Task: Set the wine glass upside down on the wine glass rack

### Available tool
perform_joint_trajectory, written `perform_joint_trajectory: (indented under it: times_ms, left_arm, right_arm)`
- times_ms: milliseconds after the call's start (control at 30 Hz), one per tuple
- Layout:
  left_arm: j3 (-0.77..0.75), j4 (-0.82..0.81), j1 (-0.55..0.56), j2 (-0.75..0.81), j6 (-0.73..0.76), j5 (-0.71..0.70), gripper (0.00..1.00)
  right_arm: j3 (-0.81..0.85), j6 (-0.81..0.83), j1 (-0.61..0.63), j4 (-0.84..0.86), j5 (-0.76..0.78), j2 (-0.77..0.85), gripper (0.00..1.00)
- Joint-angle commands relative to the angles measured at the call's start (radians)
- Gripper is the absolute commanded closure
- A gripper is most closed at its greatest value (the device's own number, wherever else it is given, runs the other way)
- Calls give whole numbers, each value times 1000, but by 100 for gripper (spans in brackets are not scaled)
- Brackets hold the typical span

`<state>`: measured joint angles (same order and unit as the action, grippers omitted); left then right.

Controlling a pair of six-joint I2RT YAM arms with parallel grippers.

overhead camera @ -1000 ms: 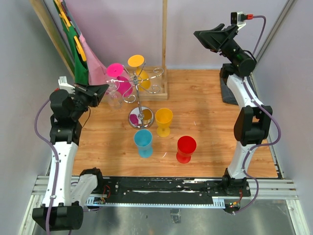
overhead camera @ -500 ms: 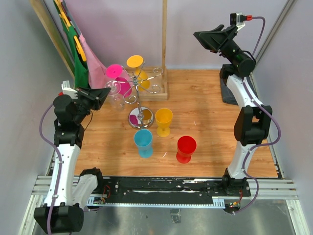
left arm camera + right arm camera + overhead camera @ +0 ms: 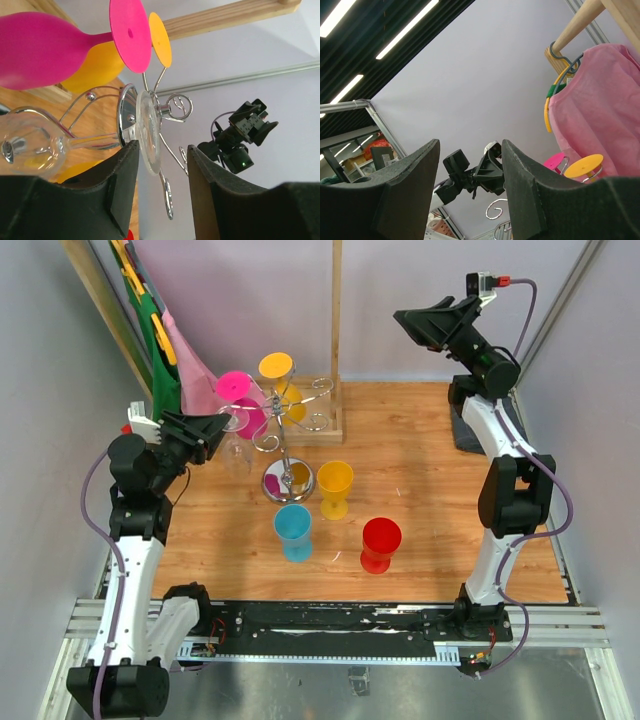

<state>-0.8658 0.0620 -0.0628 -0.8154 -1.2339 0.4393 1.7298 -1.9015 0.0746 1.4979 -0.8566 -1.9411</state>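
Clear wine glass on the wine glass rack, left gripper parted about its foot.
The glass hangs bowl-down from a curled arm on the rack's left side. Its foot lies between the left gripper's spread fingers, not pinched. The right gripper is raised at far right, jaws apart, empty, well apart from the rack.

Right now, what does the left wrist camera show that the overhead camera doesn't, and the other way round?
Left wrist only: the gap between the left hand's fingers around the clear glass's foot, which sits at a curled rack arm. Overhead only: the blue glass standing on the table. Both: the rack, the pink glass and yellow glass hanging on it, and the right arm.
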Motion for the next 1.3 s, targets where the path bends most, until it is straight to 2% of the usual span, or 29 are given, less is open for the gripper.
perform_joint_trajectory:
  times_ms: [0,167,400,533,633,733,767,800,900,933,967,1000,1167,1267]
  left_arm:
    - [-27,28,17,26,24,12,52]
    - [-11,44,27,58,26,4,51]
    - [-8,78,37,90,45,-8,42]
    - [-10,97,47,111,58,-12,40]
    - [-18,105,62,128,53,-9,40]
    - [-49,81,75,127,53,12,41]
    - [-71,86,80,122,74,11,41]
    - [-95,101,86,117,97,3,41]
    - [-161,150,104,110,158,-33,41]
    - [-181,161,111,110,174,-40,41]
    - [-189,164,118,108,187,-45,41]
    - [-203,168,123,106,198,-48,41]
    - [-254,221,135,87,290,-73,41]
    - [-305,274,140,79,364,-118,41]
  right_arm:
    - [-10,21,7,51,-22,40,46]
    - [-18,23,10,43,-30,44,46]
    - [-59,47,13,19,-55,66,46]
    - [-137,101,13,-33,-102,121,46]
    - [-256,181,17,-125,-133,189,46]
    - [-375,369,31,-359,-180,282,47]
    - [-408,498,41,-492,-190,318,47]
    - [-426,613,53,-645,-198,352,47]
    - [-361,1097,106,-1293,-110,451,46]
    - [-326,1231,136,-1474,-56,470,45]
    - [-301,1308,156,-1582,-26,481,44]
    - [-293,1345,166,-1644,-16,486,43]
    - [-335,1377,179,-1731,12,527,45]
    - [-317,1474,221,-1895,88,534,46]
